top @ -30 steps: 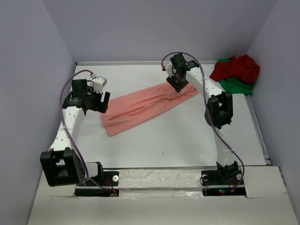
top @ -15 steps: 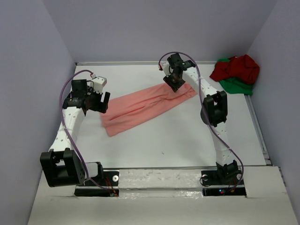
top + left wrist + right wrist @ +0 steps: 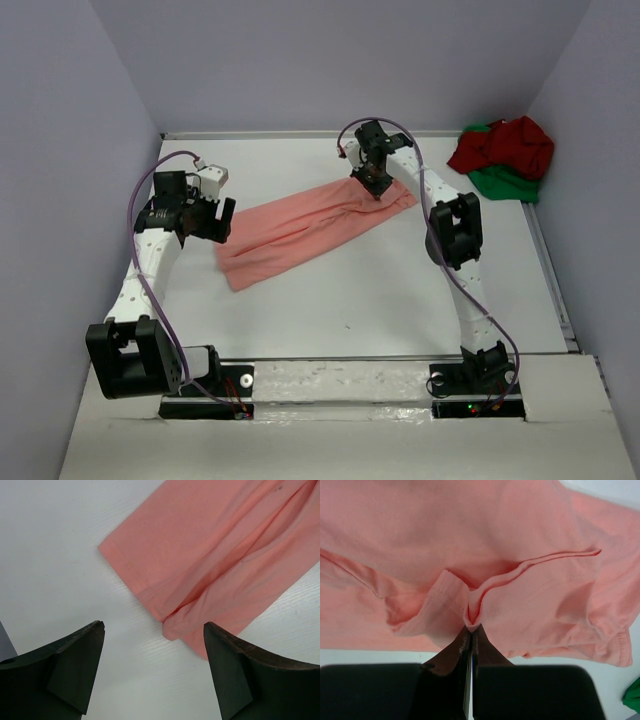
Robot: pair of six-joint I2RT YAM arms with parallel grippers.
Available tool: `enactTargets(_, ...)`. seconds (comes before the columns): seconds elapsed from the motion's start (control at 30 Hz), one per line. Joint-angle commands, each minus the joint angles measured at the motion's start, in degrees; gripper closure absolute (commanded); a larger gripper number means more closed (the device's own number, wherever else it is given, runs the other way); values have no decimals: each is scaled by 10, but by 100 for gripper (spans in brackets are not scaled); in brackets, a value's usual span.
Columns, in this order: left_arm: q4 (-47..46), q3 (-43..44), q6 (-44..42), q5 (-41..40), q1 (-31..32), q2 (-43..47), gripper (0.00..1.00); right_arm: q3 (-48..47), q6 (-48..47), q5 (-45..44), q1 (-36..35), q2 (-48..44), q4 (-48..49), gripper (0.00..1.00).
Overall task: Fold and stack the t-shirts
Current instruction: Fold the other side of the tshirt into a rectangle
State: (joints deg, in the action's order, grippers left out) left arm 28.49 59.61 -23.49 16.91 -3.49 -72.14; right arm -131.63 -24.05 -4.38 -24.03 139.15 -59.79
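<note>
Right gripper (image 3: 471,630) pinches a fold of the salmon-pink cloth t-shirt (image 3: 300,228), which lies diagonally mid-table. Left gripper (image 3: 154,632) hangs spread wide just beside its left end, touching nothing.

Lone shirt (image 3: 300,228) mid table (image 3: 400,290), shirt heap (image 3: 503,152) at far-right corner.

- Pink shirt (image 3: 225,555) lies on the white bench (image 3: 55,540), its hem running diagonally.
- One rolled fold bunches at the near hem.
- Dark jaws spread wide, nothing gripped between them.
</note>
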Motion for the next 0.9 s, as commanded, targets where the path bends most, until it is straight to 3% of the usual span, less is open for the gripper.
enactTargets(0.0,-8,-4,0,6,1,16,10,15,-2,-10,-4,-21,6,100)
enactTargets(0.5,-5,-2,2,24,1,39,10,95,19,16,-4,-128,-27,100)
enactTargets(0.87,-6,-5,2,28,1,48,10,88,23,16,-9,-134,-52,100)
